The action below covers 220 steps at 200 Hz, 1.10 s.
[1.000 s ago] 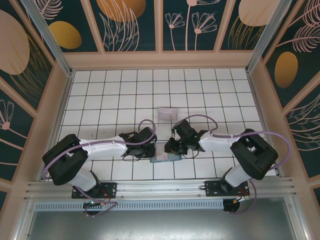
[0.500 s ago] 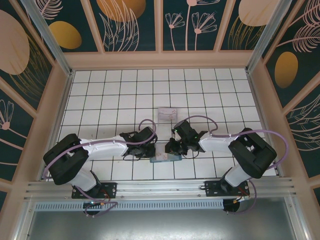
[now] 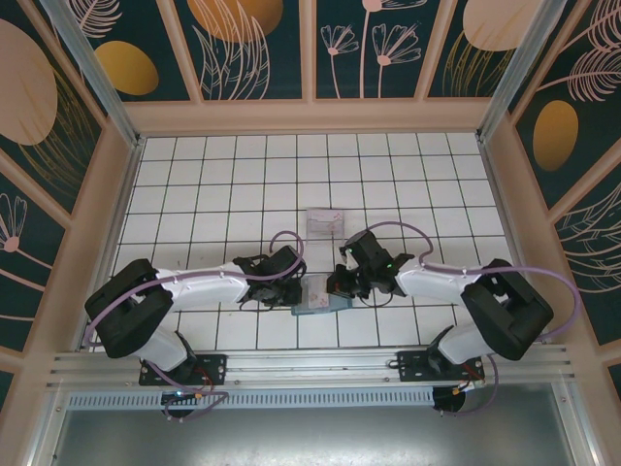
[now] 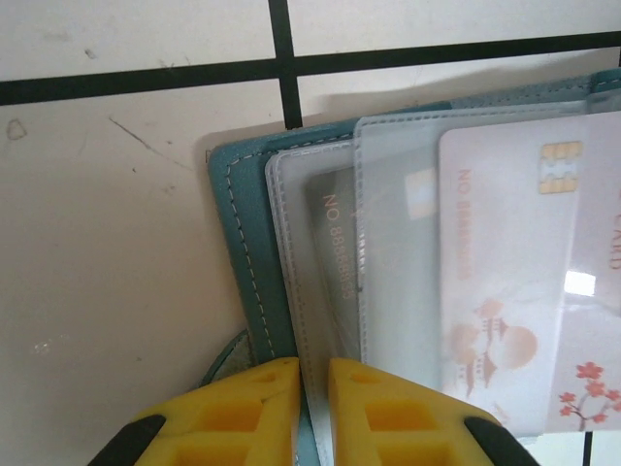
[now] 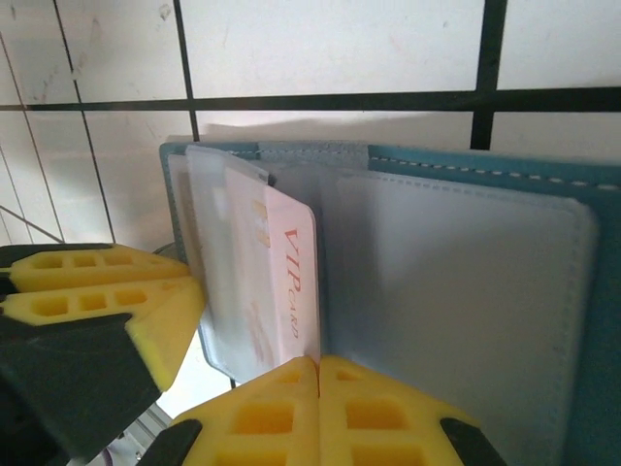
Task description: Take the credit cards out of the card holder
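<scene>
Top view: card holder lay open at lower centre, between left gripper and right gripper.

Left wrist view: fingers all but together at bottom centre, clamped on a clear sleeve; credit cards sat sleeved at right.

Right wrist view: fingers pinched the white card, bottom centre.

Risk: the thin pinch could slip, or sleeve friction drag the holder along.

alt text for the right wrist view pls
The right hand pinches the lower edge of a white VIP card standing out of the clear sleeves of an open teal card holder on white tiles. The left hand clamps the holder's sleeves at the left.
</scene>
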{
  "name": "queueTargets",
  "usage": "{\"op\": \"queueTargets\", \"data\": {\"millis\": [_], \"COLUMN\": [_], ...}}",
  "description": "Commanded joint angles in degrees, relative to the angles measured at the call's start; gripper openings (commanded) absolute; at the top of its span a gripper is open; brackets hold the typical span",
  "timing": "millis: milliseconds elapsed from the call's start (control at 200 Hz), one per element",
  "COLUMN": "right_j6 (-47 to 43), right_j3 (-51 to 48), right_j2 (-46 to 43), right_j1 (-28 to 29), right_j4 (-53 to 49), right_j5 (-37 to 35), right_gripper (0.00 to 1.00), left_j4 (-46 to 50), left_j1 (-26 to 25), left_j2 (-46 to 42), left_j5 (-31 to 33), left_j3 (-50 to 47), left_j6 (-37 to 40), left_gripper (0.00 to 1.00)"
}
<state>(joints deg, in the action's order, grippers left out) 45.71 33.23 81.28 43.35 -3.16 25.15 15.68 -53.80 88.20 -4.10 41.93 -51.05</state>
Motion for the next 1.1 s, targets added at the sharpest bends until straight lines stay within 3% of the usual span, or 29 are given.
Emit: {"op": "queueTargets", "data": {"millis": [0, 1096], "right_j6": [-1.1, -7.3], "right_j3": [0.2, 8.4], "right_j2": [-2.4, -8.9], "right_j1": [-1.1, -2.8], "right_j4": [-4.8, -19.5], "right_j5": [-2.6, -5.8], "right_gripper": [0.03, 0.01], "left_j4": [3.0, 3.7], "left_j1": [0.1, 0.1], "left_j2": [2.0, 0.9], "left_j5": [1.4, 2.4], "left_j3": [-0.3, 0.7], "left_j6": [1.3, 1.9], "left_gripper": [0.18, 0.18]}}
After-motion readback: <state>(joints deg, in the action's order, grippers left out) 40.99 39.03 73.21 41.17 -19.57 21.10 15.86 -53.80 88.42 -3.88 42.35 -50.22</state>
